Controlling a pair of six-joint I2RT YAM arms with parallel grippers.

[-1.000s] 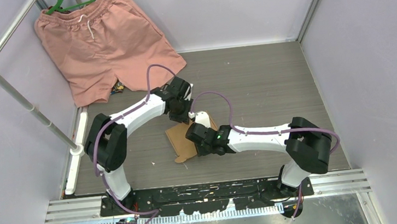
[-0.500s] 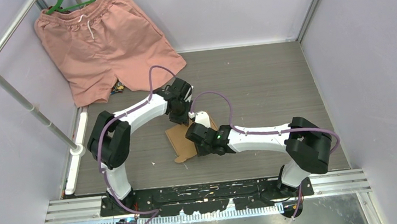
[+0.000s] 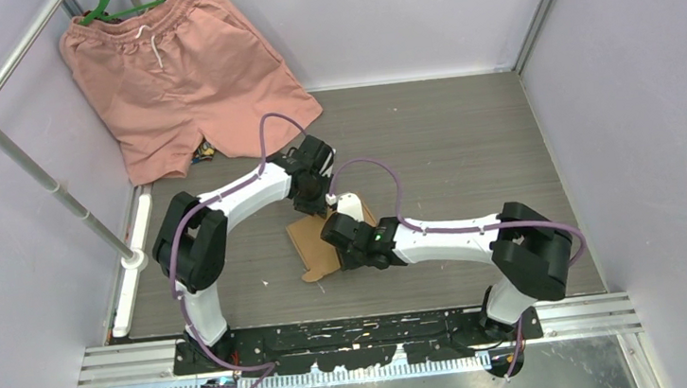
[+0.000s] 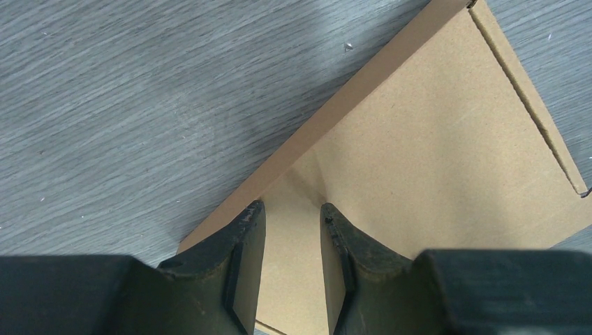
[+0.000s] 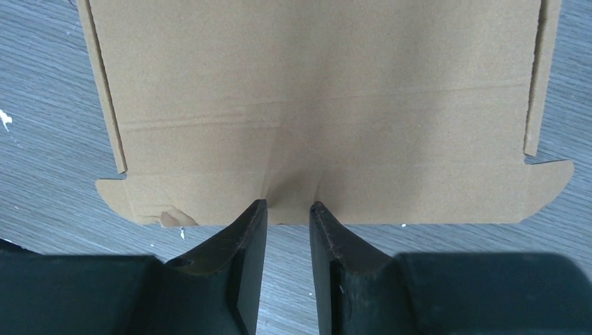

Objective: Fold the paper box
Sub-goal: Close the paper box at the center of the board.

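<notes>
One paper box (image 5: 314, 91), partly folded, lay under two grippers. The left gripper (image 4: 292, 209) stood partly open, both fingertips over the box near one edge. The right gripper (image 5: 287, 204), likewise partly open, met its tabbed edge. One pair of shorts (image 3: 181, 76) lay well beyond both.

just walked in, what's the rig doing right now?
The robot is working on the partly folded cardboard box. The left claw is over one edge, the right claw at the middle of its tabbed edge; both are slightly open with nothing pinched. The lid is folded over, but its tabbed flap isn't tucked in yet. The pink shorts sit in the back corner.
</notes>
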